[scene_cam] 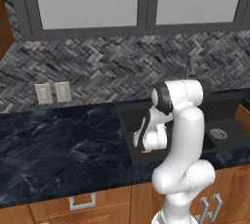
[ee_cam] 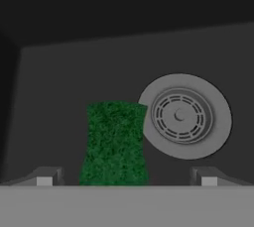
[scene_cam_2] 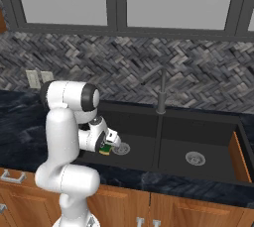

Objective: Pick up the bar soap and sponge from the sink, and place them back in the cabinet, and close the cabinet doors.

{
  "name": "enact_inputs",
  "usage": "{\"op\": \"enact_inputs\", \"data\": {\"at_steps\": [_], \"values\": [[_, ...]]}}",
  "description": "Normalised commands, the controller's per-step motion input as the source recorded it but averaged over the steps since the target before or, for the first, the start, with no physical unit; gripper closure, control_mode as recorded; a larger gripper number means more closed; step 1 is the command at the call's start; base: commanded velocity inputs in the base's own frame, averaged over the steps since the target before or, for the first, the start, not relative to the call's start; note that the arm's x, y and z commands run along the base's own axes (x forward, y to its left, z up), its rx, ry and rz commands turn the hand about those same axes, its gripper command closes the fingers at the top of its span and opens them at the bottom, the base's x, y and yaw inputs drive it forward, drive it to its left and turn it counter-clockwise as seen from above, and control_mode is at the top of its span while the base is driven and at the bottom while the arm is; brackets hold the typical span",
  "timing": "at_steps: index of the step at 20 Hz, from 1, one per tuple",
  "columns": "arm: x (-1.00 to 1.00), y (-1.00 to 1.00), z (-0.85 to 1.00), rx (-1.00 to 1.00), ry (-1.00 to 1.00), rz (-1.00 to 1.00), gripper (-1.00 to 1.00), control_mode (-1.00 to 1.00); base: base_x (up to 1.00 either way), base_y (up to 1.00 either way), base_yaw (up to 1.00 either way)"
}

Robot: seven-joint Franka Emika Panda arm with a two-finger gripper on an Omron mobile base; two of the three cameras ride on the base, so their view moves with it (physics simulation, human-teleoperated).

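- The gripper (ee_cam: 126, 179) is down inside the left basin of the sink (scene_cam_2: 228, 174), its two finger tips (ee_cam: 45, 177) spread wide with the sponge (ee_cam: 115, 144) standing between them; neither tip touches it that I can see, so I take the hand as wide and holding nothing.
- In the hand view the sponge shows its green top, nearer the left tip than the right, its far corner overlapping the round silver drain (ee_cam: 184, 116) (whether it truly rests on the drain rim I cannot tell).
- From the right base view the sponge (scene_cam_2: 105, 149) peeks out green and yellow just under the hand (scene_cam_2: 110, 141), beside the left drain (scene_cam_2: 121, 147); from the left base view the hand (scene_cam: 145, 142) is mostly hidden by the arm's own wrist.
- To do the pick well, I would nudge sideways to centre the sponge between the tips before closing; an off-centre squeeze would likely shove it across the basin floor.
- It looks soft, so a gentle close should do; a hard pinch may buckle it.
- Lift straight up afterwards, clear of the basin wall and the faucet (scene_cam_2: 160, 94).
- I cannot pick out the soap with any certainty.
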Motion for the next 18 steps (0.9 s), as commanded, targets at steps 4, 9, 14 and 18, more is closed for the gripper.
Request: {"op": "enact_inputs", "data": {"at_steps": [4, 9, 14, 18], "values": [[0.17, 0.00, -0.23, 0.01, 0.03, 0.00, -1.00, -1.00, 0.00, 0.00, 0.00], [0.22, 0.00, -0.22, 0.00, 0.04, 0.00, -1.00, -1.00, 0.00, 0.00, 0.00], [0.21, 0.00, -0.25, 0.00, 0.04, 0.00, -1.00, -1.00, 0.00, 0.00, 0.00], [0.20, 0.00, -0.28, 0.00, 0.03, 0.00, -1.00, -1.00, 0.00, 0.00, 0.00]]}}
